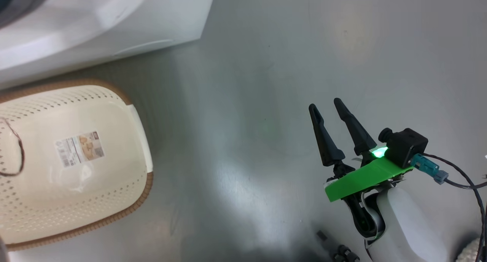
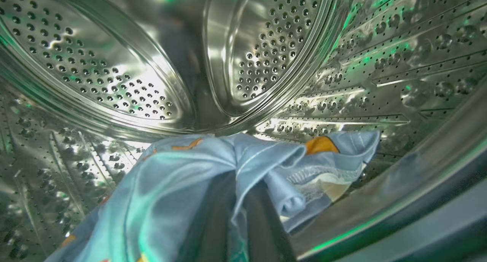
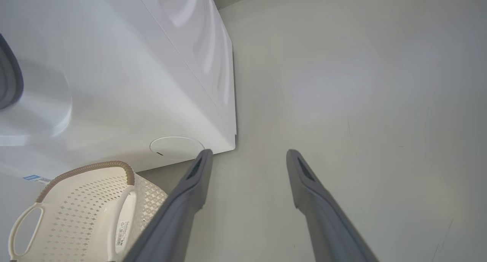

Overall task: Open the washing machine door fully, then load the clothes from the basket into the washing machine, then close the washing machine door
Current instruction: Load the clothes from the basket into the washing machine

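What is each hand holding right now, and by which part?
Left hand, shut inside the drum, pinches the clothes at a bunched fold of the fabric. Right hand is open and holds nothing.

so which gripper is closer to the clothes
Left. The left gripper is inside the drum, shut on the clothes; the right gripper hangs open over the floor outside the washing machine.

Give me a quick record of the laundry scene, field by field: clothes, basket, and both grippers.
clothes: light blue garment inside the drum, bunched at the left gripper
left gripper: shut on the clothes, inside the drum
right gripper: open, over the floor
basket: on floor beside washing machine, visible part holds no clothes
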Robot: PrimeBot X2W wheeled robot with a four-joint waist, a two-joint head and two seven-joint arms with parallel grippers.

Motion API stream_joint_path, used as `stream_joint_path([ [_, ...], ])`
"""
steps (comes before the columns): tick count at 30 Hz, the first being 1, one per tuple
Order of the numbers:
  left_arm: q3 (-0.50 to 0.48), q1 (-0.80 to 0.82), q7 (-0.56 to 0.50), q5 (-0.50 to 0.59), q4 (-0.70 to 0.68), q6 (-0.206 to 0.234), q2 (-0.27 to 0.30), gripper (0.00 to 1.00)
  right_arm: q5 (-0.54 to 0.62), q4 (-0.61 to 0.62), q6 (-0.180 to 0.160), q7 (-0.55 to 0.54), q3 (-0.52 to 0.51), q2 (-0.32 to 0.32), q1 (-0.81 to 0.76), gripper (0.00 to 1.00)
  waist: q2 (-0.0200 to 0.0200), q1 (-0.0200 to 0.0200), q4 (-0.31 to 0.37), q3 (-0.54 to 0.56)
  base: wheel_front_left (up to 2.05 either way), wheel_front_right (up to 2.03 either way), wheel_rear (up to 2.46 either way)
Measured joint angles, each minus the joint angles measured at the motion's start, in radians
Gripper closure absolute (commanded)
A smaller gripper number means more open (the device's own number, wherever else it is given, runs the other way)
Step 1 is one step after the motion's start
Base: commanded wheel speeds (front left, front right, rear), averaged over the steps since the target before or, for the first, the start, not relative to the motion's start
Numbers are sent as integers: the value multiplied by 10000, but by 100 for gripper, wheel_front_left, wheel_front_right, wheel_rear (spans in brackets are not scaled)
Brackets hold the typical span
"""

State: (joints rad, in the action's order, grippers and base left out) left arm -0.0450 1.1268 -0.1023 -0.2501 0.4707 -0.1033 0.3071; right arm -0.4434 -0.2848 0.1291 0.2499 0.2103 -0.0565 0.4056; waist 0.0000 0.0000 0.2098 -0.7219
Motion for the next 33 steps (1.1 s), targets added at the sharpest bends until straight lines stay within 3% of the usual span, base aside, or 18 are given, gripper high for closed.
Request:
stream_joint_path([
  [10, 290, 2328, -6, -901, 779, -234, 1145, 100, -470, 284, 0, 0, 222, 8, 153, 0, 0, 0, 275, -1097, 0, 0, 0],
  [14, 1235, 3024, -65, -1231, 623, -244, 1810, 100, -598, 336, 0, 0, 345, 12, 383, 0, 0, 0, 387, -1570, 0, 0, 0],
  [23, 2109, 4289, 242, -2186, 562, -244, 2888, 100, -708, 437, 0, 0, 502, 12, 600, 0, 0, 0, 637, -2358, 0, 0, 0],
  [33, 2813, 5537, 33, -2692, 1383, -244, 3118, 100, -976, 445, 0, 0, 750, 15, 867, 0, 0, 0, 805, -2524, 0, 0, 0],
])
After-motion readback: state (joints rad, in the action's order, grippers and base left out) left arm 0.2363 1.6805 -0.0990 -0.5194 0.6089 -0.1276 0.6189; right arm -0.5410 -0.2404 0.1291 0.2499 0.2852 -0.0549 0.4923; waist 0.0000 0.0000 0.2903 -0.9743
